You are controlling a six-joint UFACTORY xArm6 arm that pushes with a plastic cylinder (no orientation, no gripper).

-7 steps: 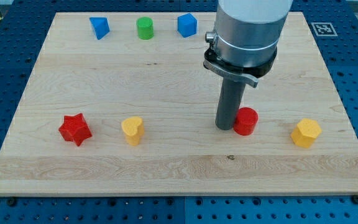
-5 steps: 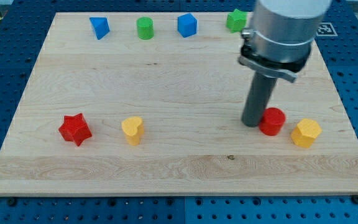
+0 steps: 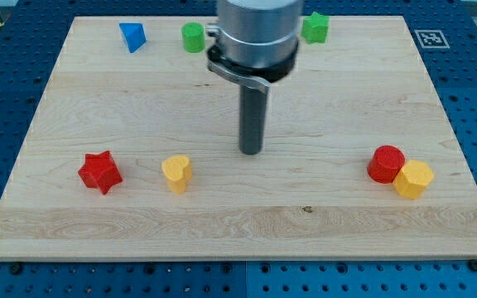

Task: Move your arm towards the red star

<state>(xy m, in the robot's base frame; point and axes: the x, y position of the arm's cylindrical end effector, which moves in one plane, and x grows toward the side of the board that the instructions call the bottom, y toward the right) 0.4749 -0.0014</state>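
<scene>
The red star (image 3: 99, 171) lies on the wooden board (image 3: 122, 99) near the view's left, low down. My tip (image 3: 251, 151) rests on the board near the middle, well to the right of the star and slightly above it in the view. A yellow heart-like block (image 3: 176, 173) sits between the star and my tip. The arm's grey body rises from the rod to the view's top.
A red cylinder (image 3: 385, 164) touches a yellow hexagon block (image 3: 413, 179) at the view's right. Along the top are a blue block (image 3: 132, 36), a green cylinder (image 3: 193, 37) and a green star-like block (image 3: 315, 27). The arm hides the earlier blue cube.
My tip pushed the red cylinder right against the yellow hexagon block, then swung left to the board's middle. The arm now covers the blue cube at the top.
</scene>
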